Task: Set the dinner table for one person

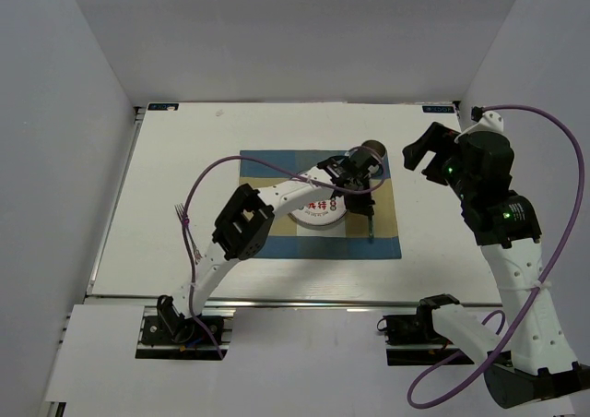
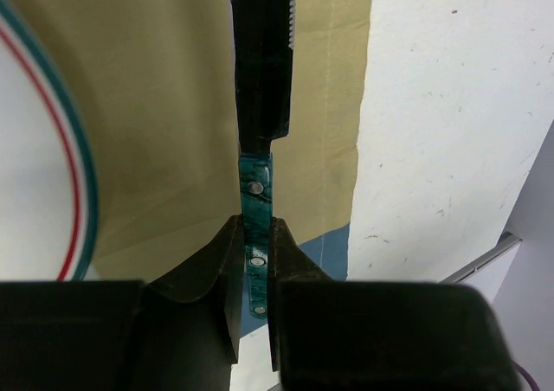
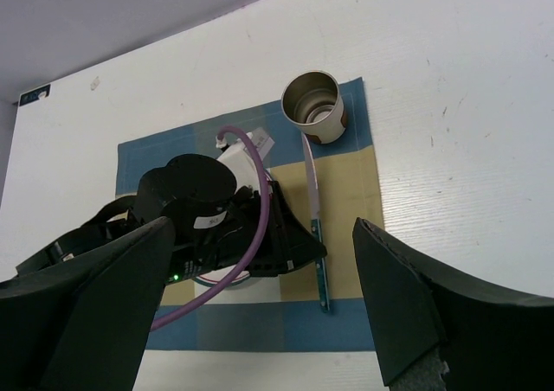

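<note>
On the white dinner table [image 1: 175, 159] lies a blue-and-tan checked placemat [image 1: 267, 242] with a white plate [image 1: 318, 216] on it. A knife [image 1: 371, 223] with a teal handle [image 2: 257, 192] and a dark serrated blade is held just over the mat, right of the plate. My left gripper [image 2: 256, 227] is shut on that handle, low over the mat. A metal-lined cup [image 3: 313, 105] stands at the mat's far right corner. My right gripper [image 1: 426, 149] hangs wide open and holding nothing, high above the table to the right of the mat.
A fork [image 1: 178, 214] lies on the bare table left of the mat. A metal rail [image 1: 304, 302] runs along the near edge. White walls close in the left, back and right sides. The left arm's purple cable [image 3: 251, 209] loops over the plate.
</note>
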